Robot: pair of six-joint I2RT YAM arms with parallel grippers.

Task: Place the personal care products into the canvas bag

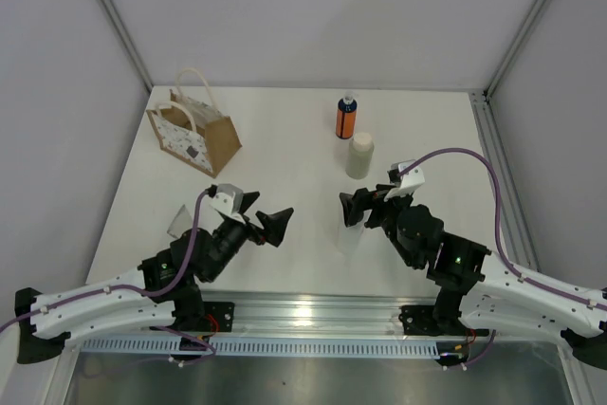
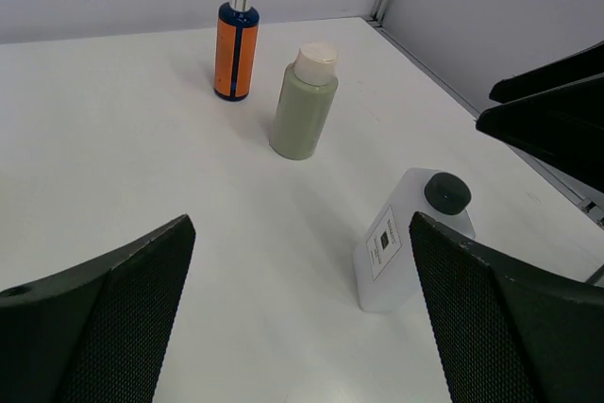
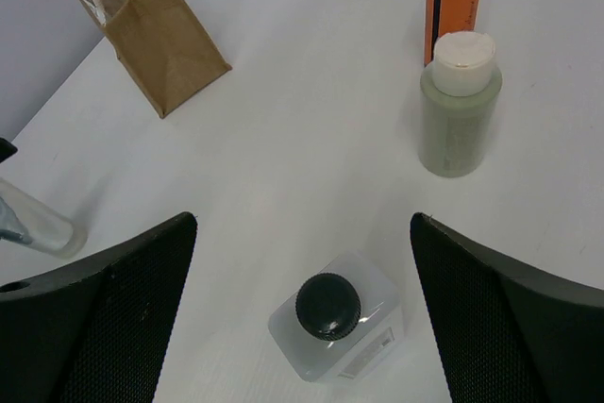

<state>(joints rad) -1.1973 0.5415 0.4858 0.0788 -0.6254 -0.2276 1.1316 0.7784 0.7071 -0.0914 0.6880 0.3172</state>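
Note:
The canvas bag (image 1: 194, 135) stands at the back left; it also shows in the right wrist view (image 3: 156, 30). The orange bottle with a blue cap (image 1: 346, 118) and the cream-white cylinder (image 1: 359, 156) stand upright at the back right of centre. The white bottle with a dark cap (image 3: 335, 327) stands upright just below my right gripper (image 1: 365, 206), which is open and empty, its jaws apart on either side above the bottle. My left gripper (image 1: 264, 215) is open and empty, left of that bottle (image 2: 411, 252) and facing it.
A clear, see-through object (image 1: 180, 220) lies on the table left of my left arm and shows in the right wrist view (image 3: 33, 228). White walls close the table at the back and sides. A metal rail (image 1: 313, 315) runs along the near edge.

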